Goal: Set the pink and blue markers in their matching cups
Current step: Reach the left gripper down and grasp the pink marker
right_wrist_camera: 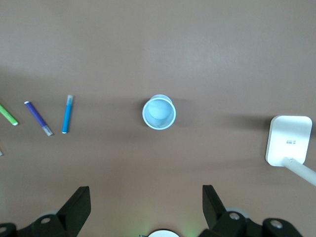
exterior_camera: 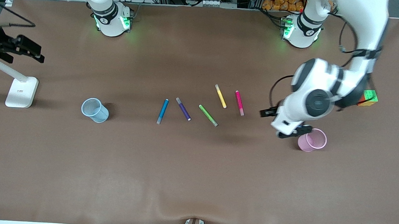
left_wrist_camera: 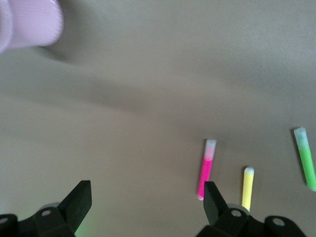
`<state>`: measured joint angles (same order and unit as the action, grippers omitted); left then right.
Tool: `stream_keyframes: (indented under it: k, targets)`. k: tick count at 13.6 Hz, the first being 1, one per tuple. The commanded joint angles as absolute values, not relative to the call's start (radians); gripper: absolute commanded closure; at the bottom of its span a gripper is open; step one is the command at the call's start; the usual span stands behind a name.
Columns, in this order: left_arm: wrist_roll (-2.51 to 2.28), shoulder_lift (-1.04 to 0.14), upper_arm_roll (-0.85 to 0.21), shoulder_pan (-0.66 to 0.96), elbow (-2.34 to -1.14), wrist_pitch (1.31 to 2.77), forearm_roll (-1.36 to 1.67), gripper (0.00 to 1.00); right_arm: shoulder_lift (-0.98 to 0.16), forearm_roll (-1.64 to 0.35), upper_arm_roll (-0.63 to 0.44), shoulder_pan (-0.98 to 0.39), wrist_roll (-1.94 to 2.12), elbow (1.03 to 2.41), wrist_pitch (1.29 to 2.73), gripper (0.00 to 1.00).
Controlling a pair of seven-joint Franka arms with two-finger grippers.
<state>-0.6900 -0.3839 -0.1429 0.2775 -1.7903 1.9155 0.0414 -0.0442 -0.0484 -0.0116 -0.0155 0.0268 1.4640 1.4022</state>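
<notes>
The left gripper [exterior_camera: 291,132] hangs well above the worktop [exterior_camera: 194,182] beside the pink cup [exterior_camera: 312,140], jaws spread wide with nothing between them; in the left wrist view the two dark fingertips [left_wrist_camera: 79,200] stand well apart over bare surface. From those jaws the pink marker [exterior_camera: 239,103] lies toward the right arm's end of the worktop and a little farther from the front camera. Its long axis runs roughly toward and away from that camera, tilted slightly, with the pale cap at the nearer end. It lies flat, just beside the yellow pen [exterior_camera: 220,96], with the green pen [exterior_camera: 208,115] next along. To my eye the left arm is plainly the nearer one for this marker, and the pick would call for the jaws to close across the barrel without catching the yellow pen.

The right gripper [right_wrist_camera: 143,212] I can make out from its own wrist view and the front view, held high with jaws open and empty, looking down on the blue cup [exterior_camera: 95,110]. That arm seems to be moving. The blue marker [exterior_camera: 162,111] lies flat between the blue cup and the purple pen [exterior_camera: 183,108], its length also running toward the camera. Both cups stand upright, well apart, near opposite ends of the row of pens, and neither holds a marker yet.
</notes>
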Motion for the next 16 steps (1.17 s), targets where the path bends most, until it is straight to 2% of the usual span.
stream_keyframes:
  k: [1, 4, 7, 10, 12, 16]
  targets:
    - [-0.796, -0.443, -0.138, 0.325, -1.801, 1.991, 0.054, 0.00, -0.074, -0.041, -0.012, -0.002, 0.023, 1.454, 1.393, 0.00]
    - [-0.816, -0.465, -0.152, 0.324, -1.854, 2.037, 0.109, 0.00, -0.090, -0.034, -0.011, -0.012, 0.021, 1.454, 1.411, 0.00]
    - [-0.821, -0.446, -0.163, 0.331, -1.939, 2.146, 0.146, 0.11, -0.110, -0.035, -0.009, -0.018, 0.021, 1.453, 1.437, 0.00]
    - [-0.819, -0.451, -0.184, 0.330, -2.008, 2.245, 0.153, 0.14, -0.147, -0.040, -0.008, -0.029, 0.021, 1.450, 1.491, 0.00]
    - [-0.809, -0.469, -0.198, 0.324, -2.010, 2.261, 0.153, 0.20, -0.170, -0.043, -0.008, -0.044, 0.020, 1.447, 1.496, 0.00]
    - [-0.802, -0.508, -0.212, 0.321, -2.005, 2.292, 0.153, 0.25, -0.261, -0.052, -0.005, -0.086, 0.017, 1.445, 1.609, 0.00]
